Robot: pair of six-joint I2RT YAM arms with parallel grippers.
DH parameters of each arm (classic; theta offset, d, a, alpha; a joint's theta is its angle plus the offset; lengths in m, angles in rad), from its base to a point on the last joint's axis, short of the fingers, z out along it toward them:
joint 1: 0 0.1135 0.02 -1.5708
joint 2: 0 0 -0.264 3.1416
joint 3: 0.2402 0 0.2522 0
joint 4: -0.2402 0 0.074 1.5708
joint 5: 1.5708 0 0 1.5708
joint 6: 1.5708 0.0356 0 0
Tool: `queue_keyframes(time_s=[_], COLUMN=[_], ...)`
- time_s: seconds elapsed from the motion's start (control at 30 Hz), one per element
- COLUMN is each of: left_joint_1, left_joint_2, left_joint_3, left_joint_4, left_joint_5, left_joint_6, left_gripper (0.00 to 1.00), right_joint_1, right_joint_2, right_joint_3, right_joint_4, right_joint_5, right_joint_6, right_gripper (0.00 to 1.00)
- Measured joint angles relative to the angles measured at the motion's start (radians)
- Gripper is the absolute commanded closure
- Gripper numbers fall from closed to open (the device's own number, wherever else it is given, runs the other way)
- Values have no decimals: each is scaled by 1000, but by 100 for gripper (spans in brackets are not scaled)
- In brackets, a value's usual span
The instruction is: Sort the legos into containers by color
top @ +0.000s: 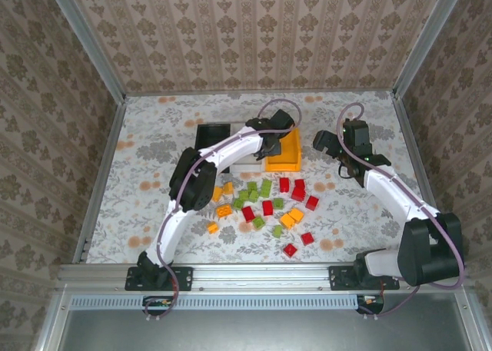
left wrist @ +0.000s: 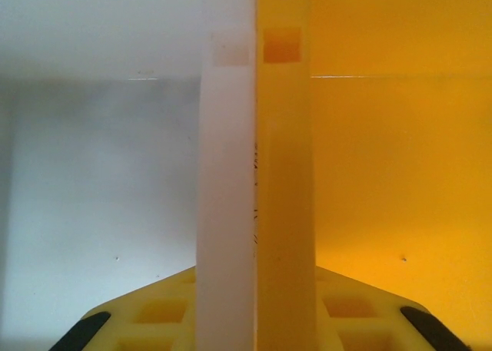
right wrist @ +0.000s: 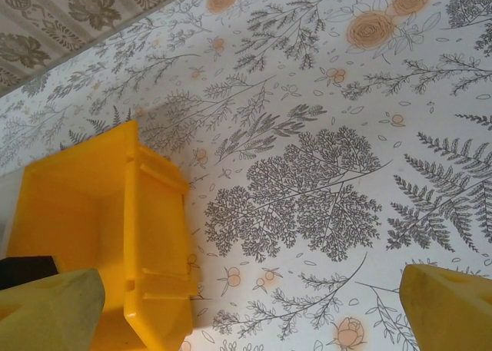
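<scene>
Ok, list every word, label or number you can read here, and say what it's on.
None: no readable word, number or label on the orange bin, the white bin, the black bin, the legos or the floral table cover.

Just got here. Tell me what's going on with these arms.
The left end effector is down at the bins, its fingers astride the touching walls of the white bin and orange bin, now opening. The right end effector hangs open and empty over the table beside the orange bin. The red, green and orange legos lie scattered in front, unsorted.
</scene>
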Motion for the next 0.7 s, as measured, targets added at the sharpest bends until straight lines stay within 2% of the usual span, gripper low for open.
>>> queue_keyframes(time_s=[0.1, 0.17, 0.3, 0.37, 0.4, 0.43, 0.57, 0.7], left_joint_1=[-2, -2, -1, -2, -2, -2, -3, -3], left_joint_2=[0, -2, -39, -106, -151, -212, -472, -761], left_joint_3=[-6, -10, -49, -118, -162, -212, -394, -615], left_joint_4=[19, 34, 71, 103, 126, 151, 263, 401], left_joint_5=[5, 5, 17, 28, 34, 40, 58, 61], left_joint_6=[0, 6, 21, 34, 42, 55, 97, 145], left_gripper=[50, 37, 29, 16, 5, 0, 0, 0], right_joint_1=[-1, -1, 0, 0, 0, 3, 37, 121], right_joint_2=[-2, -8, -46, -74, -91, -106, -154, -174], right_joint_3=[0, 0, -2, -15, -26, -39, -99, -140], right_joint_4=[-17, -33, -82, -103, -116, -130, -199, -287], right_joint_5=[2, 2, 2, -8, -18, -24, -48, -58], right_joint_6=[3, 6, 15, 24, 31, 35, 56, 80], right_gripper=[0, 0, 0, 0, 0, 0, 4, 9])
